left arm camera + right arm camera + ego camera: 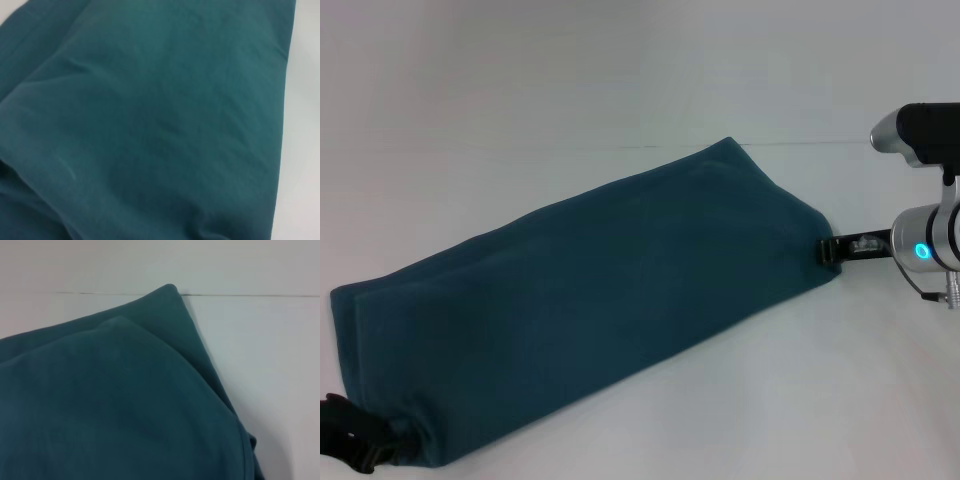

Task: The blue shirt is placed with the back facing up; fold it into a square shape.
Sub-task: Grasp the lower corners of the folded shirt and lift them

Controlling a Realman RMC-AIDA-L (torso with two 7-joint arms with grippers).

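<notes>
I'm pinching the blue shirt (pixel 590 300), a long folded strip lying on the white table (pixel 520 90), at both ends: my right gripper (pixel 832 250) and left gripper (pixel 365 445) are clamping corners. Next I'm probably folding end over end.

White table (pixel 520 90), blue shirt (pixel 610 290) folded long, lying diagonally

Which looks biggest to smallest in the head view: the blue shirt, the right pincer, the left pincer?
1. blue shirt, by far the largest.
2 and 3. left pincer and right pincer: both small and partly hidden at the shirt's ends, so not ranked.
</notes>
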